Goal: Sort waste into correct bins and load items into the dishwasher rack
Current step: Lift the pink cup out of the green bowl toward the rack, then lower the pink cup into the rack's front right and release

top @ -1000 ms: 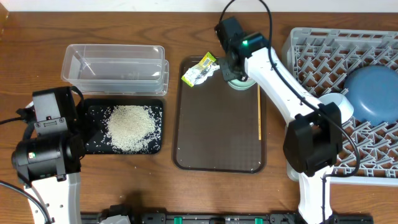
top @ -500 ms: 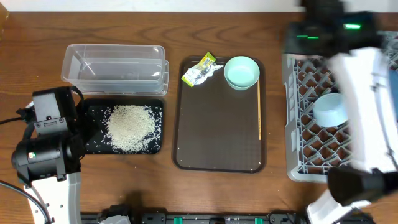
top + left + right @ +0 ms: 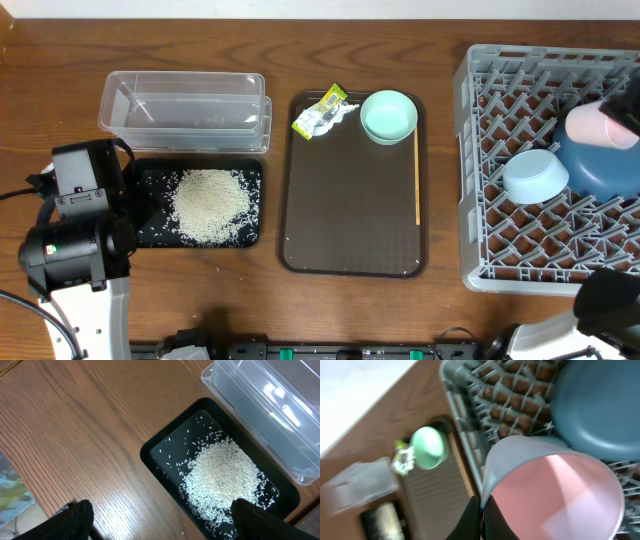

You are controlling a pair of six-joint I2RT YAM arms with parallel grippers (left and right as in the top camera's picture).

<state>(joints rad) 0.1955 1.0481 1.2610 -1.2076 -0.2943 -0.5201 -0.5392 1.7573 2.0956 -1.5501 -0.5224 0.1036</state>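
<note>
Holding a pink cup [image 3: 555, 495] over the rack's [image 3: 520, 283] right side.
Right gripper [image 3: 482, 510] pinched its rim tight; it looked light, stiff, slippery. Left gripper [image 3: 165, 522] gaped wide, empty.

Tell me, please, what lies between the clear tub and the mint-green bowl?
The overhead view shows the snack wrapper there, on the brown tray, beside the mint-green bowl and apart from the clear tub.

Rice heap [image 3: 208, 205] in black tray [image 3: 150, 228], clear tub [image 3: 120, 100] beside it, wrapper [image 3: 320, 112] and mint bowl [image 3: 388, 116] at far edge of brown tray [image 3: 350, 225], chopstick [image 3: 417, 180] along its right edge, blue plate [image 3: 600, 168] and light-blue bowl [image 3: 535, 175] in rack [image 3: 520, 245], pink cup [image 3: 602, 125] over the plate.
</note>
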